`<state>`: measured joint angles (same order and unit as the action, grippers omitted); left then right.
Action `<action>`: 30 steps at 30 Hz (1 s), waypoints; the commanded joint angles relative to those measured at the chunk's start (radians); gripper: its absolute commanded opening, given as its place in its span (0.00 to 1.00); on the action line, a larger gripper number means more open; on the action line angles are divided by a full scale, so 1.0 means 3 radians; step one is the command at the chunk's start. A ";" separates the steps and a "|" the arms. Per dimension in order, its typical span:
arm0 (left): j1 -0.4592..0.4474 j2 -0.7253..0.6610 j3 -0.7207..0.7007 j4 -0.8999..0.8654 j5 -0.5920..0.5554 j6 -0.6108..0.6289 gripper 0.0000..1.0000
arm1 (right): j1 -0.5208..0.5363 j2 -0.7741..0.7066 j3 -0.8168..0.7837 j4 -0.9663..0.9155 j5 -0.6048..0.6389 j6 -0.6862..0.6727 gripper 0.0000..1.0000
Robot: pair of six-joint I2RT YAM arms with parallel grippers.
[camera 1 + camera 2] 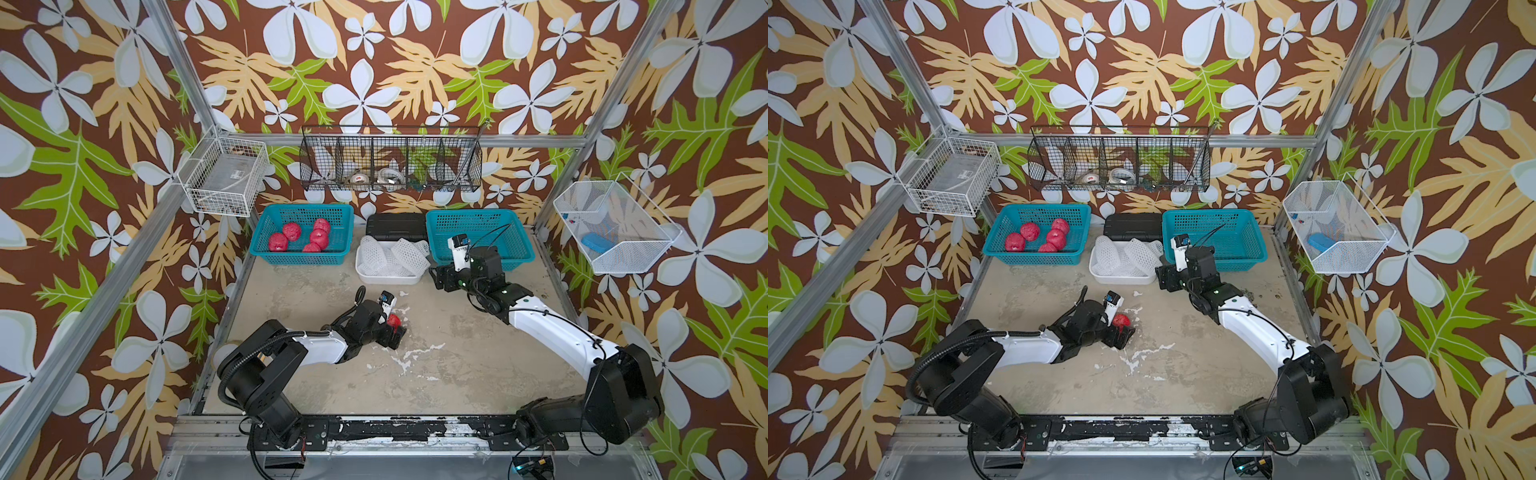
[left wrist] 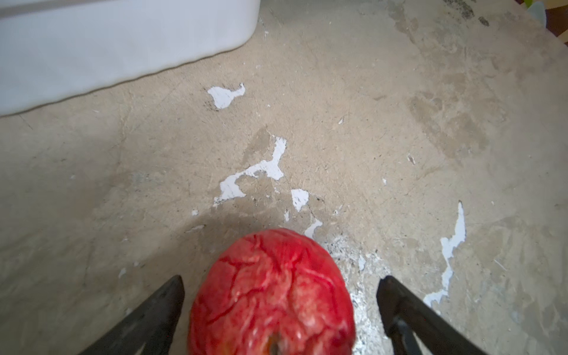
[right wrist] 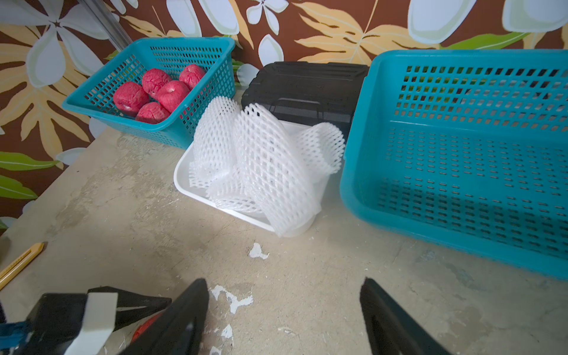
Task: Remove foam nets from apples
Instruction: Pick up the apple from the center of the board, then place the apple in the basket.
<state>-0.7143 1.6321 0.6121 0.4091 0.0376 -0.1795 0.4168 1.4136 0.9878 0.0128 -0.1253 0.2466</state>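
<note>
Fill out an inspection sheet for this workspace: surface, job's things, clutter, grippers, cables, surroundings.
Surface: beige table, worn, with white chipped patches.
Job's things: five bare apples in a blue basket; a sixth apple inside the left gripper; nets piled in a white tray, one hanging over its rim; second blue basket empty.
Clutter: black case behind the tray; yellow tool at the table edge.
Grippers: left open, astride the apple; right gripper open, nothing in it.
Cables: black cables bundled at the right wrist.
Surroundings: floral walls; wire baskets hung on them.

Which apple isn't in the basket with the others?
The apple between the open fingers of the left hand, mid-table; the other five sit in the teal basket at the back.
</note>
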 commanded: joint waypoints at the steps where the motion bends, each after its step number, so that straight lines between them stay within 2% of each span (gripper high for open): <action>1: -0.0001 0.0041 0.0019 0.0146 -0.0055 -0.0019 0.96 | -0.0014 -0.0023 -0.0016 0.0190 0.0036 -0.0024 0.80; 3: -0.0002 0.0033 0.0018 0.0155 -0.0083 -0.0001 0.88 | -0.0019 -0.0051 -0.0067 0.0251 0.0081 -0.0010 0.80; 5: -0.0001 0.0018 0.0031 0.0139 -0.0100 0.0009 0.74 | -0.0023 -0.0095 -0.0152 0.0342 0.0143 0.0020 0.80; 7: -0.0002 -0.0008 0.0038 0.0135 -0.0109 0.0016 0.71 | -0.0039 -0.0104 -0.0184 0.0395 0.0161 0.0059 0.80; 9: -0.0001 -0.0034 0.0068 0.0103 -0.0128 0.0025 0.60 | -0.0061 -0.0086 -0.0166 0.0371 0.0161 0.0091 0.80; 15: 0.0006 -0.0218 0.0296 -0.0243 -0.0248 0.0160 0.58 | -0.0077 -0.0055 -0.0164 0.0367 0.0264 0.0177 0.80; 19: 0.0072 -0.0427 0.0622 -0.0598 -0.0392 0.0355 0.58 | -0.0081 -0.0023 -0.0122 0.0397 0.0289 0.0260 0.79; 22: 0.0341 -0.0506 0.0957 -0.0807 -0.0354 0.0497 0.58 | -0.0081 -0.0036 -0.0122 0.0475 0.0280 0.0324 0.79; 26: 0.1024 -0.0338 0.1535 -0.0986 -0.0279 0.0667 0.59 | -0.0080 -0.0096 -0.0214 0.0646 0.0348 0.0421 0.79; 30: 0.1653 -0.0003 0.2063 -0.1050 -0.0493 0.0821 0.59 | -0.0081 -0.0123 -0.0266 0.0695 0.0372 0.0444 0.79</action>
<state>-0.2981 1.5883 1.1717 0.1448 -0.0578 0.0147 0.3912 1.3842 0.9104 0.1741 -0.0368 0.3614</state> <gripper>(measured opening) 0.589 0.787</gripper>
